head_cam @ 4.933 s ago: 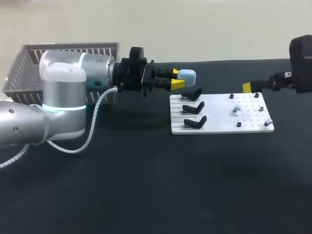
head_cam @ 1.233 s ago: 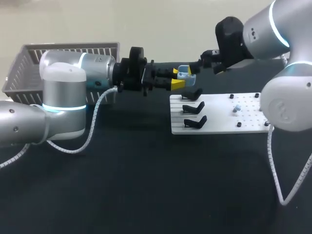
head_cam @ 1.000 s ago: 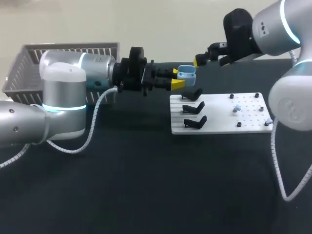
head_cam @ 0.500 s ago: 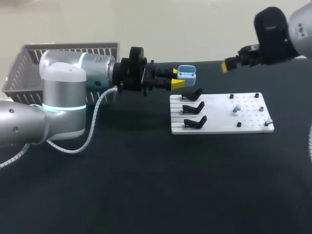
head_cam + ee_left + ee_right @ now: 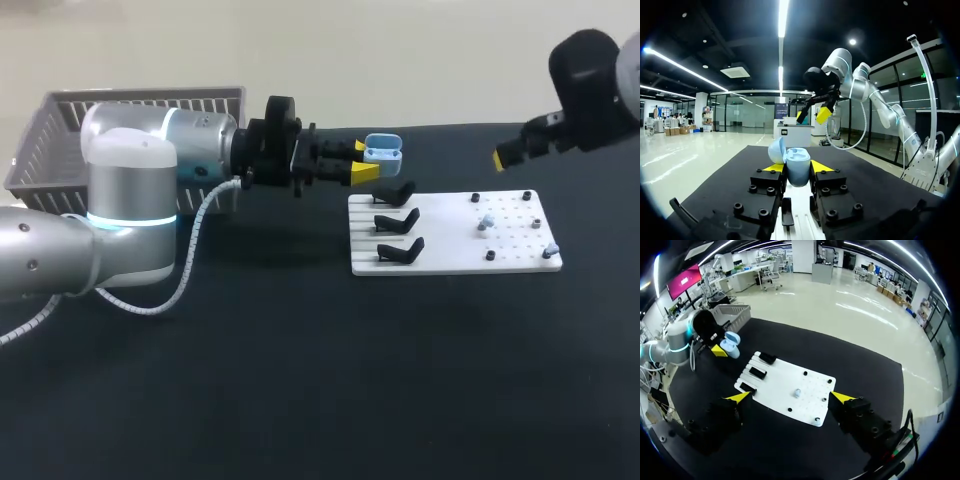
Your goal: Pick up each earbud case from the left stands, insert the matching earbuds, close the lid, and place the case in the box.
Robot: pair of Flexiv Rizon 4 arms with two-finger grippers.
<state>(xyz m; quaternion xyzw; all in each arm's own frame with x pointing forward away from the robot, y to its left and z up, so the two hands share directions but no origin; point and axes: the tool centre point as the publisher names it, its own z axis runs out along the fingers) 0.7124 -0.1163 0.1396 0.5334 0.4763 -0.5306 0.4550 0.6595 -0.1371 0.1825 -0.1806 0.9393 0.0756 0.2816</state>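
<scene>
Left tool (image 5: 363, 160): clamped on the pale blue earbud case (image 5: 384, 151), lid up, upper middle, over the white board's (image 5: 450, 242) far left edge.
Right tool (image 5: 510, 157): spread wide, holding nothing, upper right, near the worktop's (image 5: 300, 380) far edge.

Robotics lab: robot arm (image 5: 130, 200) over black table (image 5: 300, 400)

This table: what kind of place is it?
Probably a robot test bench: a white pegboard with black stands, a grey basket, and the left gripper holding an open case.
</scene>
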